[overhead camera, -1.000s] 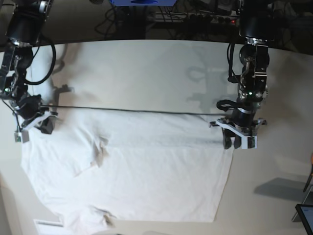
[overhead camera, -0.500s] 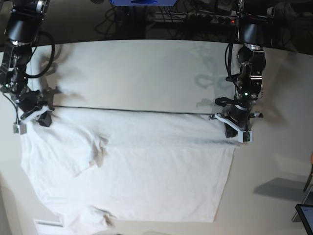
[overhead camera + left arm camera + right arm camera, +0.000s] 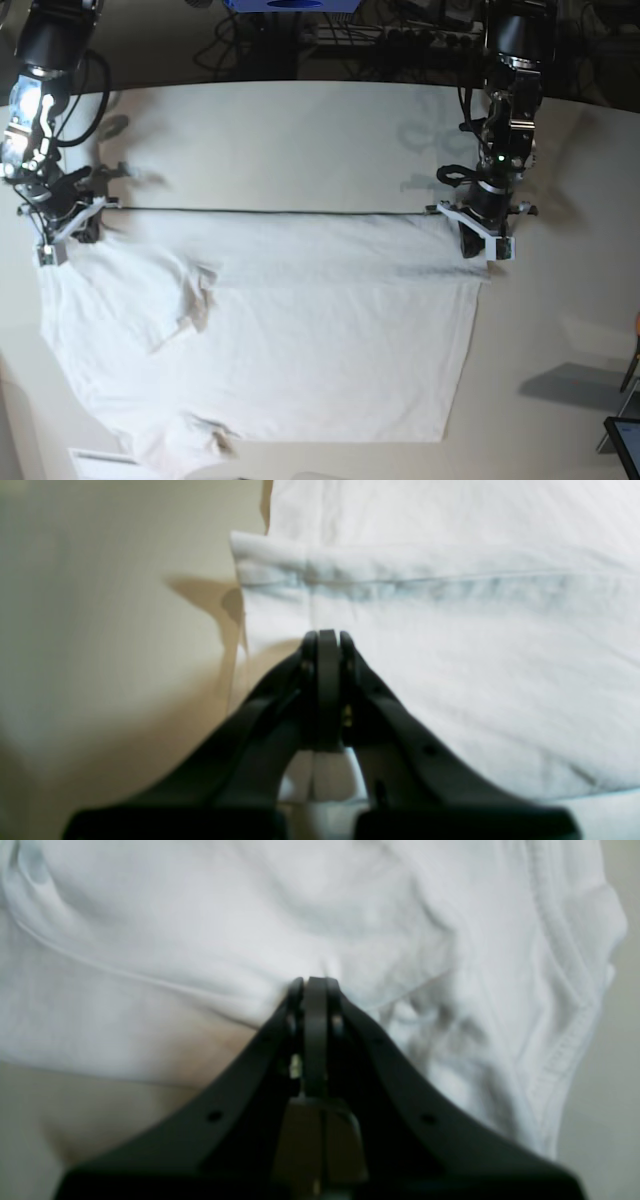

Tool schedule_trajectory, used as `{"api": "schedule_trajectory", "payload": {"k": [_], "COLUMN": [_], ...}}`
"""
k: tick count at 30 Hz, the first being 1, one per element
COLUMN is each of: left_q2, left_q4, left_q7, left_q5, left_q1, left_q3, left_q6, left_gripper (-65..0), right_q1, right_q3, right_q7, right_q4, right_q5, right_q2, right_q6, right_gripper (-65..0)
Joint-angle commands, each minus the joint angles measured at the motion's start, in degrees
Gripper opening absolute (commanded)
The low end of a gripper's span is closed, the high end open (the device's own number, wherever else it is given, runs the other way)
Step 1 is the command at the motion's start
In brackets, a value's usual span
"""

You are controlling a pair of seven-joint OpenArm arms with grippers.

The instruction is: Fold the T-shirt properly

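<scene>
Left gripper [image 3: 478, 243] and right gripper [image 3: 62, 233] each clench the far edge of the T-shirt [image 3: 300, 330], stretched taut between them on the table [image 3: 300, 140].

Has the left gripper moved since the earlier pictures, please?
Yes. The left gripper has moved toward the table's far edge, drawing the T-shirt hem with it.

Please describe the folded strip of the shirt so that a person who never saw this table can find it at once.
On the pale table lies a wrinkled white cotton T-shirt. Its far edge is doubled over into a narrow folded band, stretched in a straight line between the right gripper and the left gripper, both shut on it. It alone is taut and double-layered.
</scene>
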Motion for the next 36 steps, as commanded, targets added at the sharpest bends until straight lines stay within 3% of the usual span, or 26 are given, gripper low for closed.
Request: {"api": "schedule_trajectory", "payload": {"k": [1,14,26,36], "left_q2": [-0.5,-4.4,-4.5,-3.9], "left_q4": [0.6,10.9,19.8,29.4], "left_q7": [3.7,3.7,3.7,3.3], "left_q5": [-0.1,-0.3,-0.3,-0.5], "left_q1": [1.3,9.7,24.0,25.9], "left_q3": [0.0,-0.7,-13.2,-14.6], "left_q6": [0.4,0.4,0.4,0.4], "left_gripper": [-65.0,-65.0,-65.0,-65.0], "right_q1": [-0.4,-7.8,-16.3,-16.6], "right_q3": [0.3,0.6,0.5,0.5], "right_q7": [-1.5,-7.4,-7.5,-7.4], "right_q4": [1.2,10.5,17.4,17.8], "right_q5": [-1.2,-1.4,-1.4,-1.4], "right_q2": [0.8,1.0,0.6,0.6], "right_q6": [-0.4,-0.4,-0.4,-0.4], "right_gripper": [-64.7,-64.7,-64.7,-64.7]}}
